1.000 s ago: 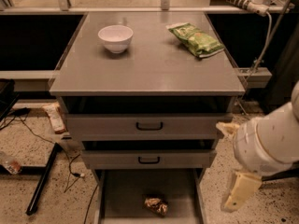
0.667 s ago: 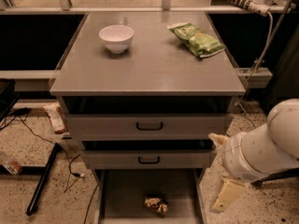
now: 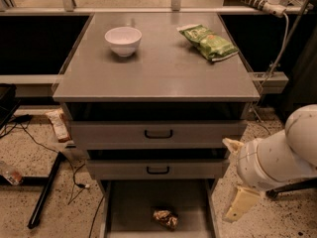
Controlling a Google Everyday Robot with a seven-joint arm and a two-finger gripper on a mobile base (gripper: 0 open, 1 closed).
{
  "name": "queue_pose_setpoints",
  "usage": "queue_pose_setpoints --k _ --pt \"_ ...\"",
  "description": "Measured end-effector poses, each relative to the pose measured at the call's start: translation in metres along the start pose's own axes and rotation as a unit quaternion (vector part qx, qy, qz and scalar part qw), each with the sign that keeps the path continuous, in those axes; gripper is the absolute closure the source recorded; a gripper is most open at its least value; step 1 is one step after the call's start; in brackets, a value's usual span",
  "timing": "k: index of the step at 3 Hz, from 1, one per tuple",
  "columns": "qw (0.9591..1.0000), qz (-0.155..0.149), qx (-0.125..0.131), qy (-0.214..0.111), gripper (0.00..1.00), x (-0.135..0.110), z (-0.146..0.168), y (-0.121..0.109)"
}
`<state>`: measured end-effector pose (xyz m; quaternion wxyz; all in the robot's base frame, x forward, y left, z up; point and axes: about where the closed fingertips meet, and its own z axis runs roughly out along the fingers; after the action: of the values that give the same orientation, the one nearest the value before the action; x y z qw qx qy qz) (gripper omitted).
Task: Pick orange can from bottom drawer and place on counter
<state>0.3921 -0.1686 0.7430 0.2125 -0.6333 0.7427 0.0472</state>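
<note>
The grey counter (image 3: 158, 76) fills the middle of the view. On it, a white bowl (image 3: 123, 39) sits at about 11 o'clock from the middle of the top. A flat green snack bag (image 3: 208, 41) lies at about 1 o'clock, well apart from the bowl. Under the counter are three grey drawers, the upper two each with a black handle. The top drawer (image 3: 109, 133) and the middle drawer (image 3: 114, 169) are only a little way out. The bottom drawer (image 3: 131, 207) is pulled out far, at 6 o'clock in the view, and its flat grey floor shows. The orange can (image 3: 165, 218) lies on that floor, a bit toward the 3 o'clock side of the drawer. It looks shiny and wrinkly, gold and brown, and nothing is touching it. The gripper (image 3: 229, 180) is at about 4 o'clock in the view, on the end of a fat white arm (image 3: 277, 157), just beside the right edge of the drawers. Its two cream fingers (image 3: 241, 202) are spread wide apart, one high and one low, and they hold nothing. The can is at about 8 o'clock from the gripper, near it but not touching. The floor (image 3: 29, 152) is speckled, with black cables (image 3: 29, 138) at 9 o'clock.
</note>
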Motion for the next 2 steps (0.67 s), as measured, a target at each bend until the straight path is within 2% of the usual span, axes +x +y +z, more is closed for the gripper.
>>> queue_pose_setpoints --k 1,2 --pt "0.9999 0.002 0.005 0.014 0.0 0.003 0.008 -0.001" --pt "0.999 0.009 0.027 0.035 0.0 0.036 0.041 -0.017"
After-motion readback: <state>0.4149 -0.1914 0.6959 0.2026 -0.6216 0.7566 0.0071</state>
